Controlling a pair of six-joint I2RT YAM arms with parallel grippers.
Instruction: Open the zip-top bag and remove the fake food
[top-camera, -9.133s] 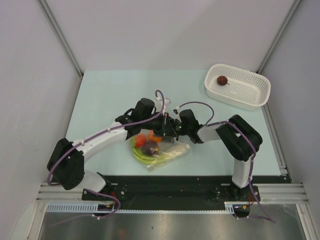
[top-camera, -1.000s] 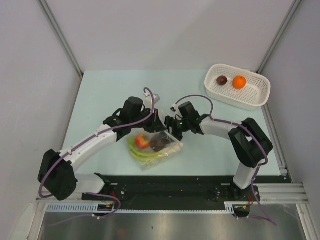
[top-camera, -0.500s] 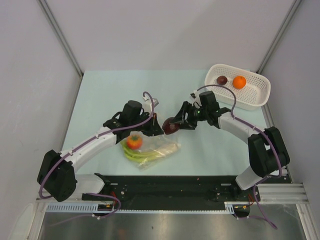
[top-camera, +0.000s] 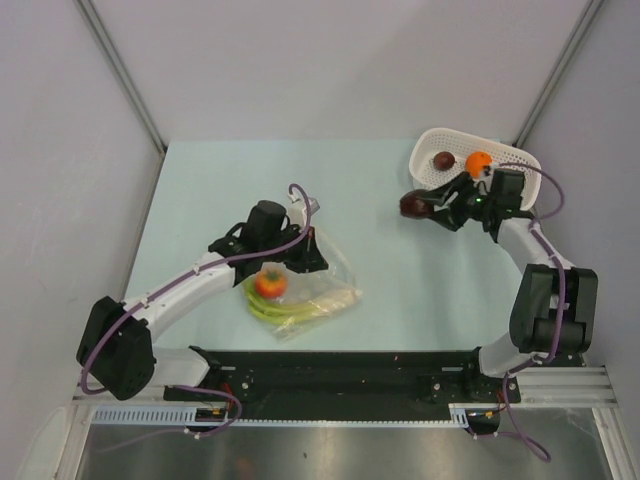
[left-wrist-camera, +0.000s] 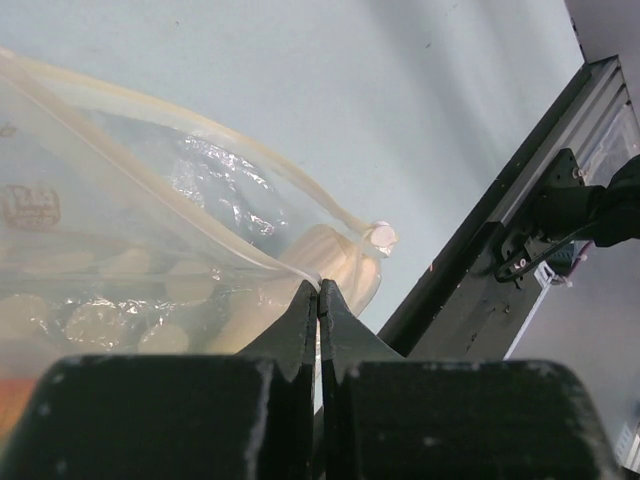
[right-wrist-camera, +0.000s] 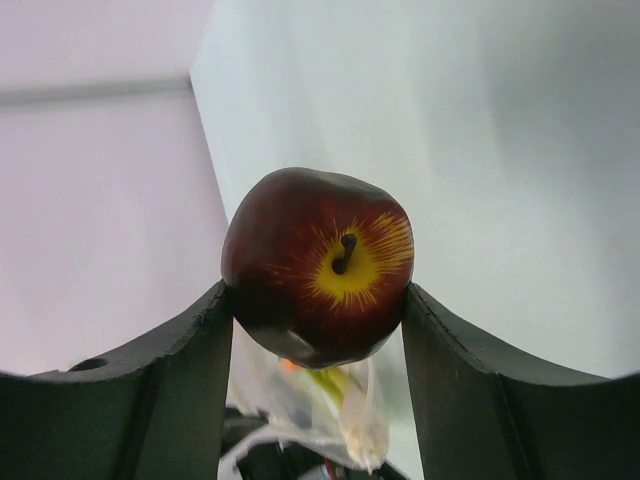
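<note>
My right end effector (right-wrist-camera: 315, 300) clamps a dark lump (right-wrist-camera: 320, 250) by its rounded sides, just short of the basket (top-camera: 520, 155); it could squirt out. My left end effector (left-wrist-camera: 318, 300) pinches the zip-top bag (top-camera: 325, 285) rim on the worktop (top-camera: 200, 180); the film may slip.

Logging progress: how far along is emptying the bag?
Done: an orange ball and a dark lump lie in the basket. In hand: right gripper holds a dark red fruit; left gripper pinches the bag edge. Left: tomato, green stalks, beige piece inside the bag.
</note>
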